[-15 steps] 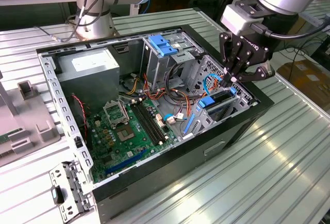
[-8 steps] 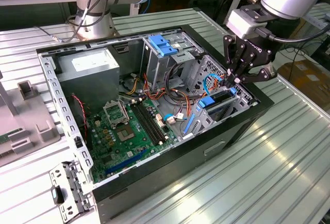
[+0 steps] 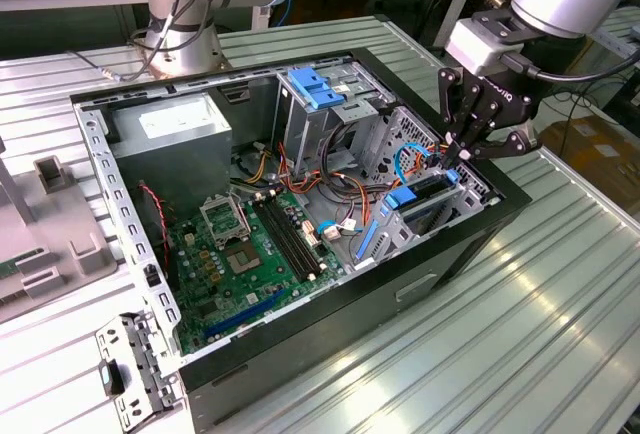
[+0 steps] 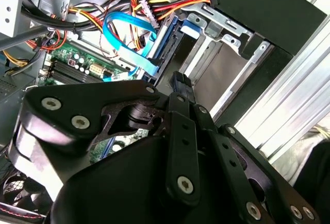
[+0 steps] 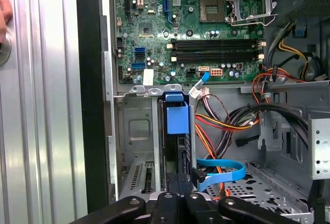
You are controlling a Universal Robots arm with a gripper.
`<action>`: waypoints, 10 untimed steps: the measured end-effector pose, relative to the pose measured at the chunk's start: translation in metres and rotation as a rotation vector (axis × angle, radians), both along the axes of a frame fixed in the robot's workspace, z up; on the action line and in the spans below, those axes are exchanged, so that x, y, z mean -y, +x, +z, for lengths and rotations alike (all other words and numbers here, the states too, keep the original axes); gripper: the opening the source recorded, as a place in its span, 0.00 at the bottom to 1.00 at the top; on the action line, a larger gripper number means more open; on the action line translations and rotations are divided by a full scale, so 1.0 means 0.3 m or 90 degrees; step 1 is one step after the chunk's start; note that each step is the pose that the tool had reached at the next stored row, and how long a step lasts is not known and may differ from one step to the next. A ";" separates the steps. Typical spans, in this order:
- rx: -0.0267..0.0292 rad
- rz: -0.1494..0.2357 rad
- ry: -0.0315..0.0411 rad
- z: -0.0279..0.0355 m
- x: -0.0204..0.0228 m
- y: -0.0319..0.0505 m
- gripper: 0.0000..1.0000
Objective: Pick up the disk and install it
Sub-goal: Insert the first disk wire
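Fingers (image 3: 458, 152) pressed together bear on the disk (image 3: 432, 193), apparently seating it. It stands edgewise at the case's (image 3: 400, 289) three o'clock in the exterior view.

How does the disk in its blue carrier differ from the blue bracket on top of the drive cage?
Pose: the disk stands on edge; the blue bracket lies flat atop the metal drive cage. Place: the disk is by the case wall at the exterior view's right; the blue bracket sits nearer the middle. The gripper is at the disk, apart from the blue bracket. Both show blue plastic.
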State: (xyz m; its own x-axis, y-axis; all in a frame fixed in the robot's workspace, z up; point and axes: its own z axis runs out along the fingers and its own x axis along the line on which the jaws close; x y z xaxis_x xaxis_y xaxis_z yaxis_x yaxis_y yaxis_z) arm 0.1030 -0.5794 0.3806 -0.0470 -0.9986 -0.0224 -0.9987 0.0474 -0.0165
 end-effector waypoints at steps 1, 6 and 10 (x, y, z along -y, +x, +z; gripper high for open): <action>0.0000 0.000 0.0000 0.000 0.000 0.000 0.11; 0.0000 0.009 0.0000 0.000 0.000 0.000 0.11; 0.0000 0.024 0.0000 0.000 0.000 0.000 0.11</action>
